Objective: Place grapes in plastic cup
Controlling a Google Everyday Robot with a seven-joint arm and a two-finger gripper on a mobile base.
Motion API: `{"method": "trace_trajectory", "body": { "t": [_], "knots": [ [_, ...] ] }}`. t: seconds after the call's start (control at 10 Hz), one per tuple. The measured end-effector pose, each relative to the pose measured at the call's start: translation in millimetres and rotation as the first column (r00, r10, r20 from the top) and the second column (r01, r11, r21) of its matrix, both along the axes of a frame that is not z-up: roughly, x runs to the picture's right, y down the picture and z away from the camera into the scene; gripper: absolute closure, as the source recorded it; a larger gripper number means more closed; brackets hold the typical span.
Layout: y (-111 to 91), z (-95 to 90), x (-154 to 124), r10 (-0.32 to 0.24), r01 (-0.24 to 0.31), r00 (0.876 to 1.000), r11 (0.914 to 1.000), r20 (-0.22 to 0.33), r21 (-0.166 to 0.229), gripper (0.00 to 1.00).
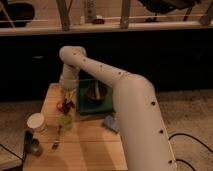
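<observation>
**Jaws hidden, grapes hanging close over the cup**

The jaws are pointing down at the table, and how wide they are standing cannot be told, since the wrist and the dark cluster are masking them. The gripper [68,96] is hovering over the left half of the wooden table [95,150], at the end of the white arm [130,100], which is reaching in from five o'clock, bending at an elbow near the top and dropping straight down.

The grapes [70,104], a lumpy dark purple-red cluster, are sitting directly under the gripper. Whether the gripper is gripping them or only touching them cannot be told. The plastic cup [65,121], clear with a greenish tint, is standing upright at six o'clock from the grapes, just below them in this view. A smooth orange-red round fruit [61,105] is lying at nine o'clock from the grapes, right beside them.

A green tray [85,108] is resting at three o'clock from the gripper, carrying a dark brown bowl [95,92]. A white lidded container [36,122] is standing at nine o'clock from the cup. A fork [56,141] is lying at seven o'clock from the cup, with a dark utensil [30,145] further out towards eight o'clock. A small blue object [111,123] is lying at three o'clock from the cup, beside the arm.
</observation>
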State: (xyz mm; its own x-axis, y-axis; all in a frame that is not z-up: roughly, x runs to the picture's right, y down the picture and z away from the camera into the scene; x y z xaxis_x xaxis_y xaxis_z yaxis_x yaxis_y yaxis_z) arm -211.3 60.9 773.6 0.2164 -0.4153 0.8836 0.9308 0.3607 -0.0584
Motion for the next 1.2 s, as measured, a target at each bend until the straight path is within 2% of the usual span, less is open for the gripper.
{"method": "trace_trajectory", "body": {
  "t": [0.3,0.9,1.2],
  "knots": [
    [4,-8.2,-2,-0.013,0.013,1.0,0.9999,0.007,0.01,1.0],
    [14,-13.3,-4,-0.044,0.043,0.999,0.999,0.033,0.01,1.0],
    [20,-11.6,-3,-0.075,0.076,0.996,0.9971,0.046,-0.005,1.0]
  ]
}}
